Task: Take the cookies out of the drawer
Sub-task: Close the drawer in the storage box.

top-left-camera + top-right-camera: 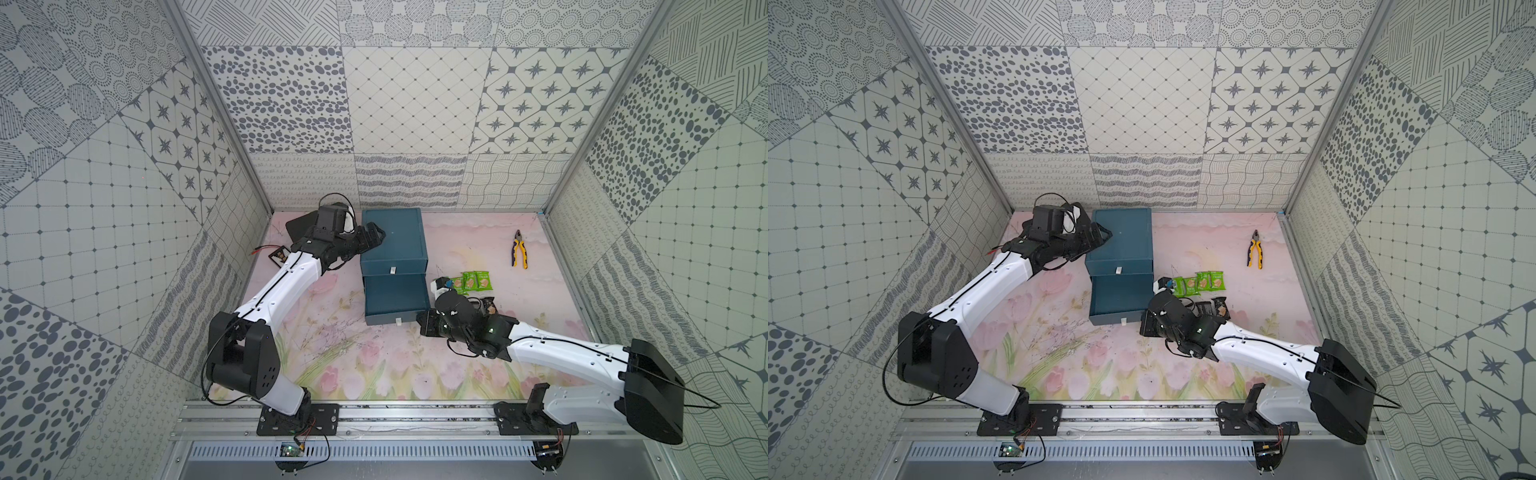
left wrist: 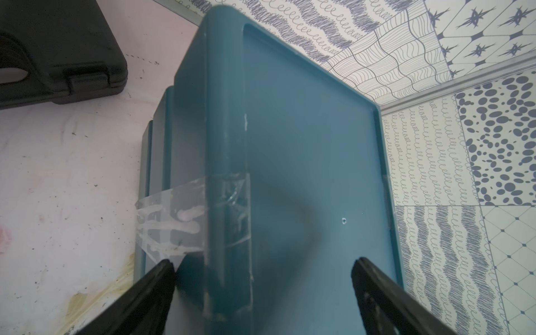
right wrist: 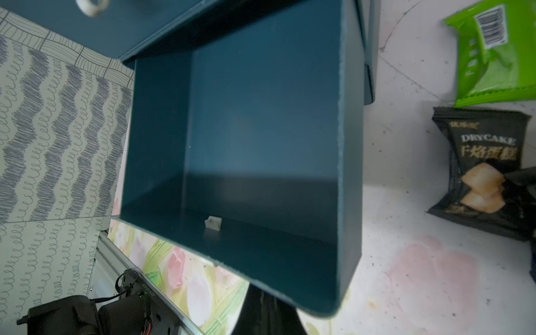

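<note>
Straddles the top edge of the cabinet [image 1: 392,237] with the left claw [image 2: 264,264], jaws wide apart and gripping nothing, likely to steady the cabinet. Has the drawer [image 3: 349,174] pulled out and bare inside. Has the cookies [image 1: 471,282] lying on the table [image 1: 332,365] just right of the drawer, green ones behind, black ones nearer. Rests the right claw [image 3: 266,311], pinched shut on nothing visible, at the drawer's front corner, probably for a push.

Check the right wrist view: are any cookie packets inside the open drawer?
No, the drawer holds no packets; the cookies lie outside beside it.
</note>
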